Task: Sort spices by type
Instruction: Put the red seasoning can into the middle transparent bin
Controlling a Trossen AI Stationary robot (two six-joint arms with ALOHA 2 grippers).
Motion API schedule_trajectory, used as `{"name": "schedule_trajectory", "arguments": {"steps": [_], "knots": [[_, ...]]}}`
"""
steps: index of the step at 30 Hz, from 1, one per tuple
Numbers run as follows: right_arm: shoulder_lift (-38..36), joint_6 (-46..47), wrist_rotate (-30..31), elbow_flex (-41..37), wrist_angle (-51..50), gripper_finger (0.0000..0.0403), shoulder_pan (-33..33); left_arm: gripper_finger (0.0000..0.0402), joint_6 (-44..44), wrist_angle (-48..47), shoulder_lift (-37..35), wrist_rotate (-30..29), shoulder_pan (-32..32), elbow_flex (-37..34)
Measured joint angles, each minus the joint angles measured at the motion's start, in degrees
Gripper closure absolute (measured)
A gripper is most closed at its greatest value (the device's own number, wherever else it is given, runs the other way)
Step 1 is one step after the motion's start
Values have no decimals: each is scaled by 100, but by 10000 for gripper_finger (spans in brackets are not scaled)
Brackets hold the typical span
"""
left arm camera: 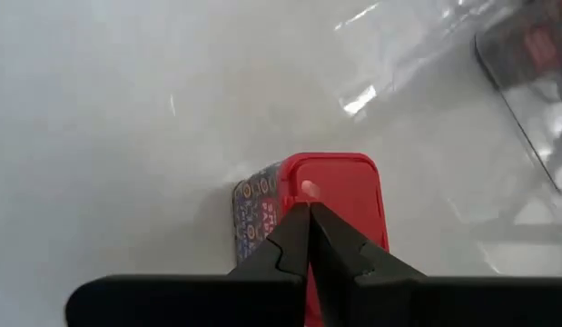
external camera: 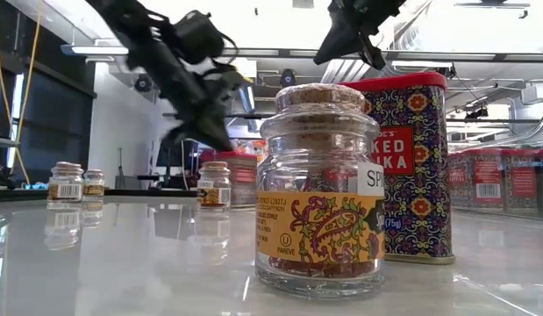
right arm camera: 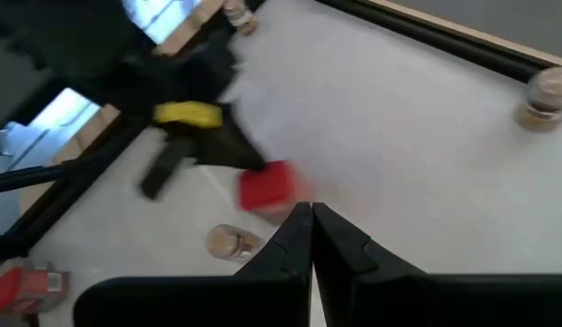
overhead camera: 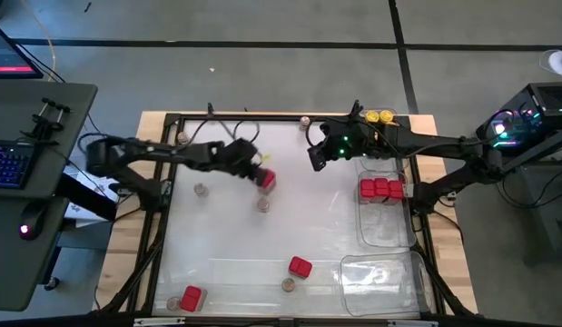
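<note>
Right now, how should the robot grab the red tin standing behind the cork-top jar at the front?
Come straight down from above and pinch the tin across its two wide flat faces, just under the lid. It stands upright and is boxy, so those flat sides should give a steady hold. The jar stands close by, so coming in sideways might knock it.

- a white bench (overhead camera: 226, 227) with a dark frame and pale wooden edges
- two clear plastic trays on its right side: one (overhead camera: 382, 227) along the right edge, one (overhead camera: 380, 277) at the near right corner
- a side desk (overhead camera: 31, 163) to the left, carrying a keyboard (overhead camera: 8, 163) lit blue and a mouse (overhead camera: 26, 230)
- a computer case (overhead camera: 526, 118) with coloured lights to the right
- grey floor (overhead camera: 262, 23) beyond
</note>
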Motion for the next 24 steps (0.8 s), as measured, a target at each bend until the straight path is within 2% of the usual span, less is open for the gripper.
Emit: {"name": "schedule_trajectory", "arguments": {"steps": [5,14,19,24], "knots": [[0,104,-43,0,13,403,125,401,715,134,889,118,155,950],[-75,127,-43,0,9,403,298,401,1099,247,2260,469,-373,2424],[-379,-336,-41,0,-5,403,337,401,1276,-211,2066,567,-338,2671],[-667,-889,-40,0,119,401,232,401,1713,-1179,1133,493,72,2649]]}}
